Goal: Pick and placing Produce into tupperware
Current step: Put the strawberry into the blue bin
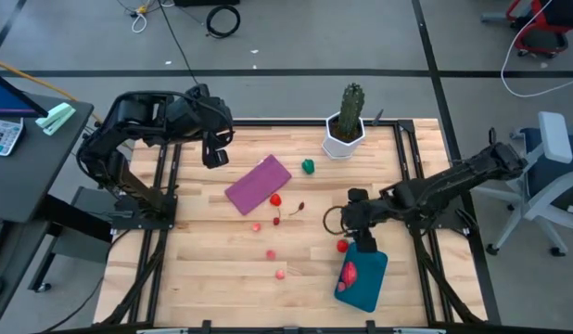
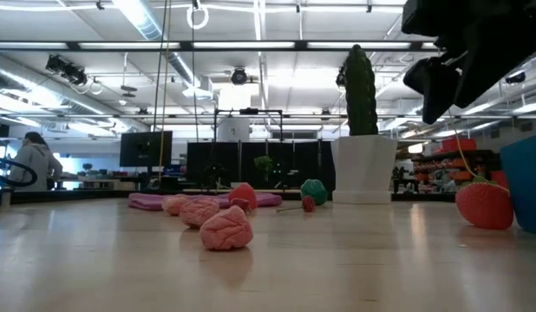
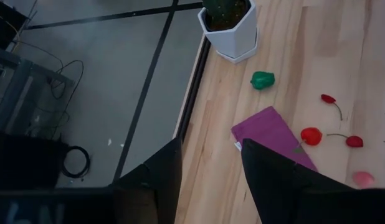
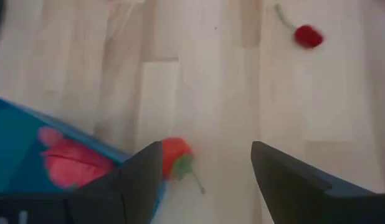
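Observation:
The teal tupperware (image 1: 368, 283) lies near the table's front right with a pink piece (image 1: 349, 274) of produce inside it. A red strawberry (image 4: 175, 158) rests on the wood just beside its wall. My right gripper (image 4: 205, 180) hovers open above the tupperware's far end and the strawberry, touching nothing. Other produce is scattered mid-table: a red piece (image 1: 276, 199), cherries (image 1: 299, 207), pink pieces (image 2: 226, 230) and a green piece (image 1: 309, 166). My left gripper (image 3: 211, 180) waits open, high over the table's far left.
A flat purple rectangle (image 1: 259, 184) lies left of centre. A tall cactus in a white pot (image 1: 344, 130) stands at the far edge. Bare wood shows between the scattered pieces and the table's near edge.

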Action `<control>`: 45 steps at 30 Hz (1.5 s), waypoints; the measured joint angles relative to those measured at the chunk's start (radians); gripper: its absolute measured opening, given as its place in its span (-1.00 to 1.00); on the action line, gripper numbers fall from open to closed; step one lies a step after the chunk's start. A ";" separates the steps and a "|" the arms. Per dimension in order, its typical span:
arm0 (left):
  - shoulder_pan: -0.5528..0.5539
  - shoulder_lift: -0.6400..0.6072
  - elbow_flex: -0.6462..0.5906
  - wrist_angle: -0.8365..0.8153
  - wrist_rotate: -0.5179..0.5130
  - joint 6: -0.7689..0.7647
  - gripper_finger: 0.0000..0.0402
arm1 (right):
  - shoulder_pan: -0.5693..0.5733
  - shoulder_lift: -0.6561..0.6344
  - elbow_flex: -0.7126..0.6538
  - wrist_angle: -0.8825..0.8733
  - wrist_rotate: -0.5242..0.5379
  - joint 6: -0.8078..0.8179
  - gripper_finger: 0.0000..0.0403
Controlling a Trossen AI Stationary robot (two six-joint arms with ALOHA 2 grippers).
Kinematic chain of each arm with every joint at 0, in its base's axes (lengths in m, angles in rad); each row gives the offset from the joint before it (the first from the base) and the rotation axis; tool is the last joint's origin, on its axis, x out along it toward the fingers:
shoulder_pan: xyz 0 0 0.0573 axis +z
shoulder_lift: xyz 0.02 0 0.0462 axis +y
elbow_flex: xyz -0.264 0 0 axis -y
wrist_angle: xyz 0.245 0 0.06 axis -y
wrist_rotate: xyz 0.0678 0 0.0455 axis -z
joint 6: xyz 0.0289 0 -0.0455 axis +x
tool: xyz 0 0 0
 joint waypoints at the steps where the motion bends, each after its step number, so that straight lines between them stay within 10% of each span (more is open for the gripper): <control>1: 0.000 0.000 0.000 0.000 0.000 0.000 -0.14 | -0.020 0.000 0.000 -0.006 -0.046 0.000 0.26; 22: 0.000 0.001 0.000 0.000 0.000 0.000 -0.14 | -0.244 0.213 0.000 -0.059 -0.445 -0.065 0.26; 45: 0.000 0.002 0.000 0.000 0.000 0.001 -0.14 | -0.358 0.315 0.000 -0.042 -0.630 -0.117 0.26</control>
